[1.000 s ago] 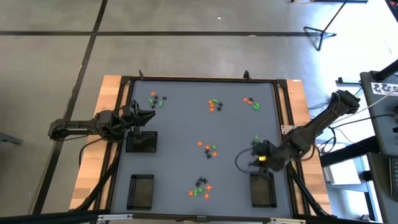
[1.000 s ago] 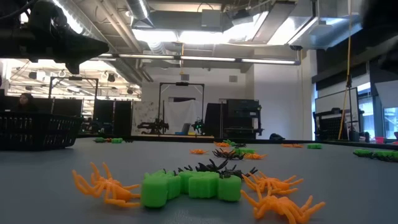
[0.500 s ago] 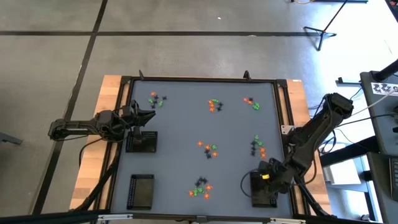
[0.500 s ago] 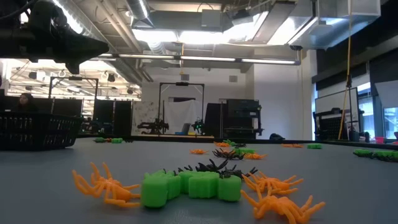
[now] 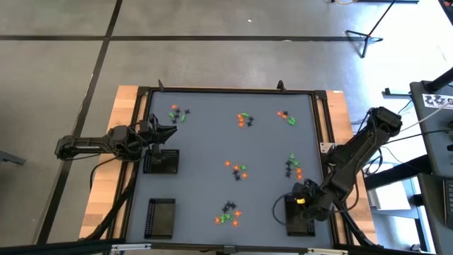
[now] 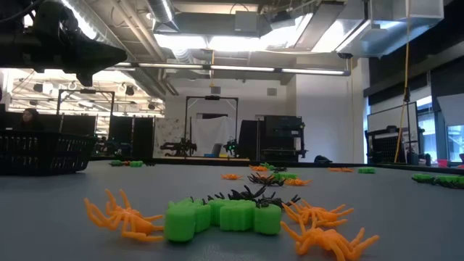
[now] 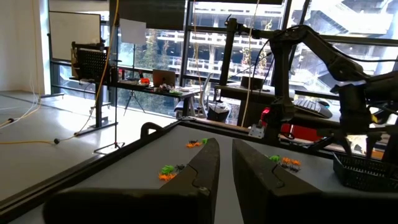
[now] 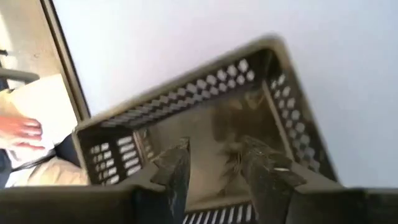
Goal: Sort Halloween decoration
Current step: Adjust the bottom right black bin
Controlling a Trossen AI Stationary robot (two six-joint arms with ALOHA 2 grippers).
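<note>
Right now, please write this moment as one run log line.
right gripper: over near-right tray, fingers apart, nothing visibly held | left gripper: waiting above far-left tray | trinkets: scattered clusters on table

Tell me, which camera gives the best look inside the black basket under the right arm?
The right wrist view: it looks straight down into the basket. The high view shows it small, partly covered by the right gripper. The left wrist view shows only a corner.

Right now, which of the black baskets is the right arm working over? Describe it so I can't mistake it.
On the grey table three black mesh baskets stand: two along the left edge, one alone in the near right corner. That lone basket is the one, and only it has the right claw above it.
</note>
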